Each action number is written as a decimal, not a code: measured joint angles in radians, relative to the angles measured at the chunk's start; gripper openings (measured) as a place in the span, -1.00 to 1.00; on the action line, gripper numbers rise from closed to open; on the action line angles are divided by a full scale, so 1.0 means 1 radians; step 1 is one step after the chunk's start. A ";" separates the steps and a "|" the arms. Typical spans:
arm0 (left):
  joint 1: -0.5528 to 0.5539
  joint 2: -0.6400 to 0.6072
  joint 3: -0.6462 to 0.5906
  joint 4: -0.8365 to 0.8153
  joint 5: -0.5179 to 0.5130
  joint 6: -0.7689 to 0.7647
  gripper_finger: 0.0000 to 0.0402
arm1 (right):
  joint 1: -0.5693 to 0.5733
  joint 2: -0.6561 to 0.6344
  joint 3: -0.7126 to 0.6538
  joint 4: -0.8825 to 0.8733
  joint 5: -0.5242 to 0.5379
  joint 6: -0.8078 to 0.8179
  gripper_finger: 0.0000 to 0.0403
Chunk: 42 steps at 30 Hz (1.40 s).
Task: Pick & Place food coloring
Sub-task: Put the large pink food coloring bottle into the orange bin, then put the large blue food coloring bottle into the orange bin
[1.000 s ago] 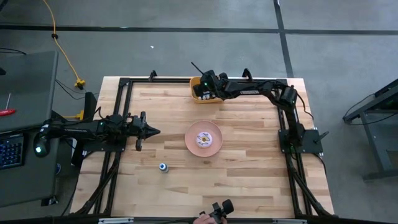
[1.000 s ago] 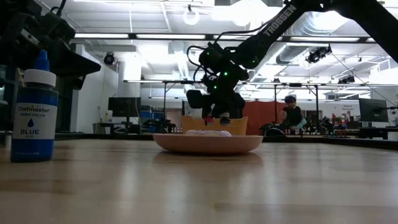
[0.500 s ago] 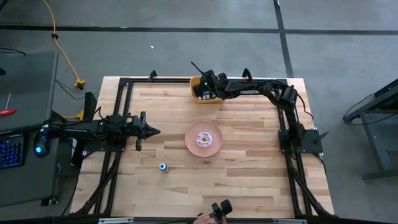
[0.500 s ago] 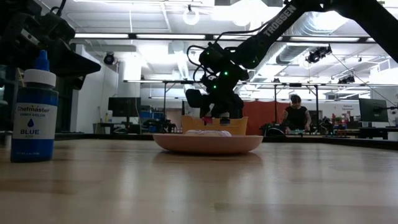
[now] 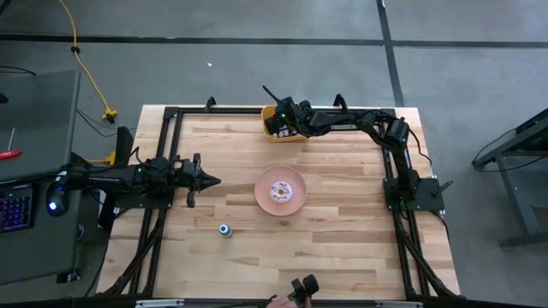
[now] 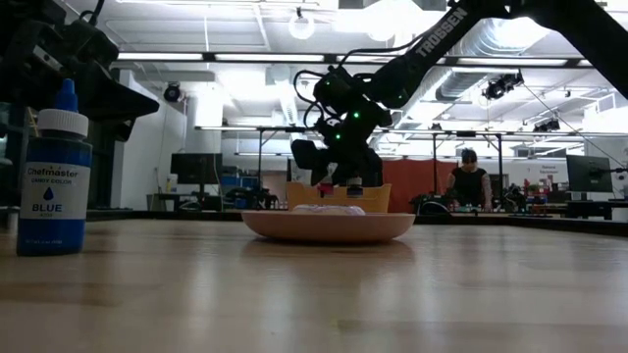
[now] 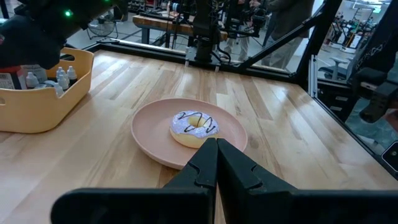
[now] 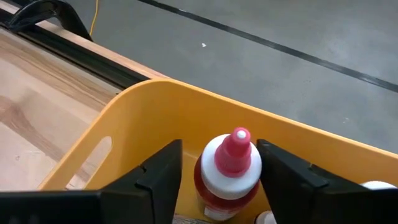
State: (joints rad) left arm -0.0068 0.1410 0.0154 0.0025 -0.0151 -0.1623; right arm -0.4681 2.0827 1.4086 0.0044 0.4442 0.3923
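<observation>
Right gripper (image 8: 217, 177) over orange bin (image 5: 282, 130) at far edge of table (image 5: 342, 239). Fingers (image 8: 163, 171) spread, 1 on each side of red bottle (image 8: 229, 171); small gap visible only on left side of cap, contact on right uncertain. Red bottle upright inside bin, white collar, pink-red tip.

Bin contents, left wrist view: about 4 small whitish bottles (image 7: 62, 78) bunched near 1 wall, exact count uncertain, partly hidden by right arm. 1 more white cap at edge of right wrist view.

1 blue bottle (image 6: 51, 181) upright on table, apart from bin, on near side; label reads BLUE. Same bottle in high view (image 5: 224, 229), between left arm and near edge.

1 pink plate (image 5: 267, 198) mid-table, 1 iced doughnut (image 7: 194, 127) on it. Plate between bin and blue bottle, touching neither.

Left gripper (image 7: 214, 149) parked low over left side of table, pointed toward plate, fingers pressed together, nothing between them.

1 person (image 6: 469, 181) in room beyond table, low view. 2 arms, 2 grippers in total.
</observation>
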 joint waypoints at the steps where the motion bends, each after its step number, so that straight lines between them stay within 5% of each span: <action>1: 0.000 0.000 0.000 0.000 0.000 0.000 -1.00 | 0.002 0.000 0.000 0.000 0.000 0.000 -0.02; 17: 0.000 0.000 0.000 0.000 0.002 0.000 -1.00 | 0.004 -0.114 0.000 -0.056 0.014 -0.149 0.02; 25: 0.000 0.000 0.000 0.000 0.002 0.000 -1.00 | 0.014 -0.214 0.122 -0.288 0.005 -0.264 0.02; 36: 0.000 0.000 0.000 0.001 0.003 0.000 -1.00 | 0.078 -0.214 0.417 -0.514 -0.269 -0.385 0.02; 42: 0.000 0.000 0.000 0.001 0.004 0.000 -1.00 | 0.143 -0.214 0.449 -0.490 -0.589 -0.500 0.01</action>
State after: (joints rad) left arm -0.0068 0.1410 0.0154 0.0032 -0.0116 -0.1627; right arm -0.3248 1.8683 1.8580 -0.4859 -0.1447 -0.1074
